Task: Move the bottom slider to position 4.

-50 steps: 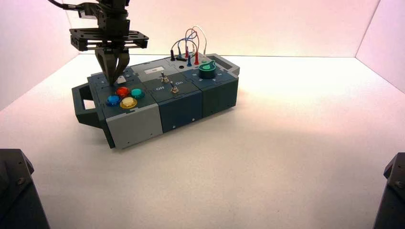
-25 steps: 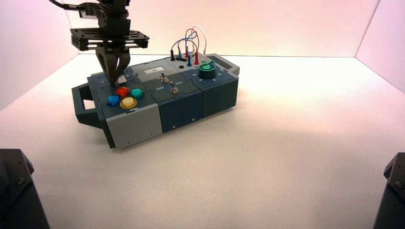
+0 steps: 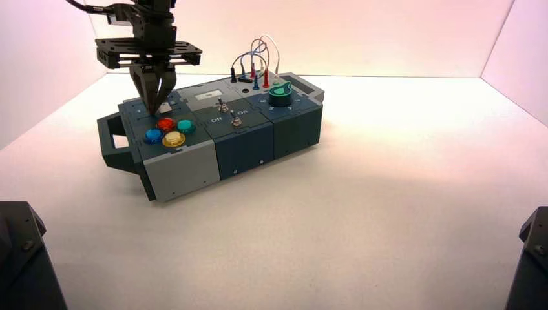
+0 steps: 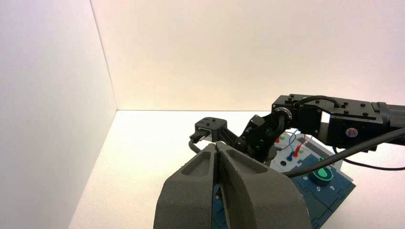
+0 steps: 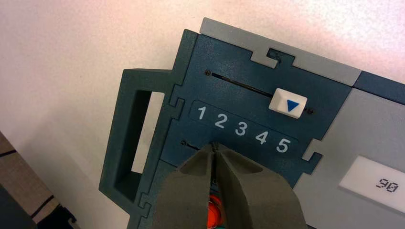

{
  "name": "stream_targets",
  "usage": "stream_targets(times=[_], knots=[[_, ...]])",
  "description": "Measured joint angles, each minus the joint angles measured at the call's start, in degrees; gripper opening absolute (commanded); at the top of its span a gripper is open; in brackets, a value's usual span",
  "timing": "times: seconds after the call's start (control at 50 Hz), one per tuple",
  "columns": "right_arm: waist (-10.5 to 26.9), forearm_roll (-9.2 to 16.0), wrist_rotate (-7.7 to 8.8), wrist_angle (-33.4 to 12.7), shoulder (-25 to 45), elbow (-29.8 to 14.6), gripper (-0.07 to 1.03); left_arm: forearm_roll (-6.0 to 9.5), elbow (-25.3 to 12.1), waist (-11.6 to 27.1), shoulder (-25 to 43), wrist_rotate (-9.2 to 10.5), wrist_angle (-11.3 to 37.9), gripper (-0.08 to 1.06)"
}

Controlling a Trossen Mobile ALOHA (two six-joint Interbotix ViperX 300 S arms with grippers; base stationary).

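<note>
Bottom slider [image 5: 190, 143] hides its knob under the right gripper [image 5: 216, 147], whose jaws are pressed together, tips just below the 2. I think it should push gently along the slot to position 4 [image 5: 261, 138], two numbers past the tips, then stop. The left gripper [image 4: 219, 157] rests away from the box [image 3: 245, 145], jaws together too. The table [image 3: 388, 194] is white and the walls [image 3: 388, 32] are pale.

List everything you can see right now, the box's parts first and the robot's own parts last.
box: one, dark blue and grey, on the table
buttons: four, red, blue, yellow, green, near the handle end
toggle switches: two, middle
knob: one, green, far end
wires: several, behind the knob
top slider: white, at 5
bottom slider: hidden under the hand
right hand: shut, tips below numeral 2
left hand: shut, away from the box
</note>
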State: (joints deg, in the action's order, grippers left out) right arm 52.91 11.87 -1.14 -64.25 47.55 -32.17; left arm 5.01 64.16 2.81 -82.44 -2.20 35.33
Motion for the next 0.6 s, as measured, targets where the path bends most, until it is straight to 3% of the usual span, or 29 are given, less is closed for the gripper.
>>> stream_targets(times=[0.6], knots=[[-0.26,-0.53,0.00,-1.14,0.00,-0.53,-0.02,0.00,0.00,0.00,0.00,0.00,-0.09,-0.03]])
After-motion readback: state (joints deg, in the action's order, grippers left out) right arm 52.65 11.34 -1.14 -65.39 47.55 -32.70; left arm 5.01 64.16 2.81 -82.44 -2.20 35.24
